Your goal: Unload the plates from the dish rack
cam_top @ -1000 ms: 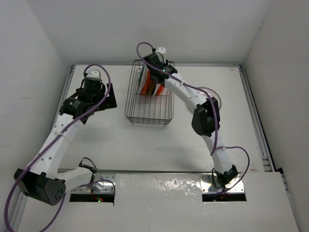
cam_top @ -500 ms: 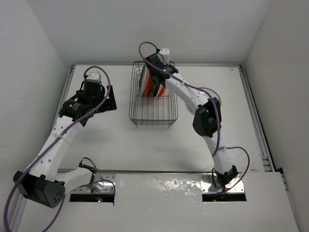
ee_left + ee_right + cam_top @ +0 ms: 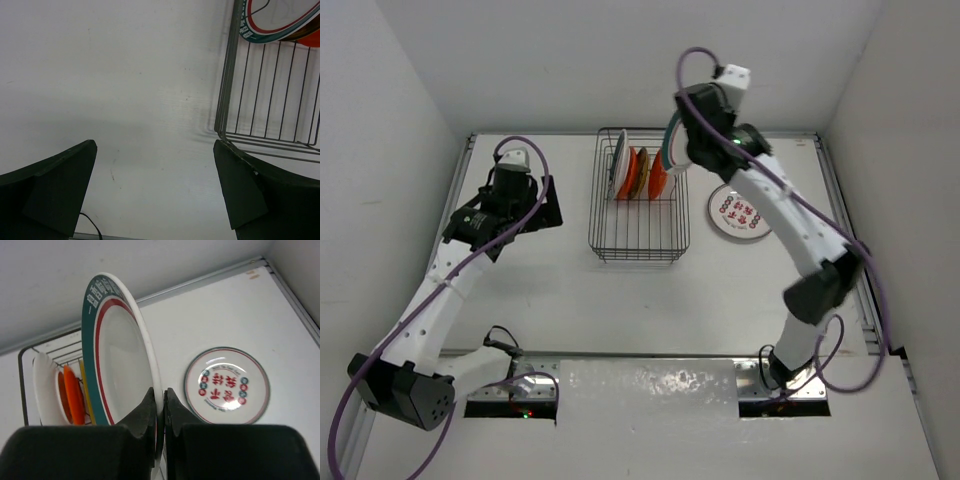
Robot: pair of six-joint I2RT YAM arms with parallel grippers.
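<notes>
My right gripper [image 3: 162,395] is shut on the rim of a large white plate [image 3: 120,355] with teal and red rings. It holds the plate [image 3: 669,140] on edge in the air, above the right rear side of the wire dish rack [image 3: 640,257]. In the rack stand a white plate [image 3: 618,165] and orange plates [image 3: 657,175], also visible in the right wrist view as orange plates [image 3: 75,395]. Another ringed plate [image 3: 740,212] lies flat on the table right of the rack. My left gripper [image 3: 155,185] stands open over bare table left of the rack's corner [image 3: 225,100].
White walls close in the table at the back and on both sides. A raised strip [image 3: 650,385] runs along the near edge by the arm bases.
My right gripper closed on the ringed plate inside the rack and has lifted it up and to the right, out of the slots. The left arm has barely moved.
</notes>
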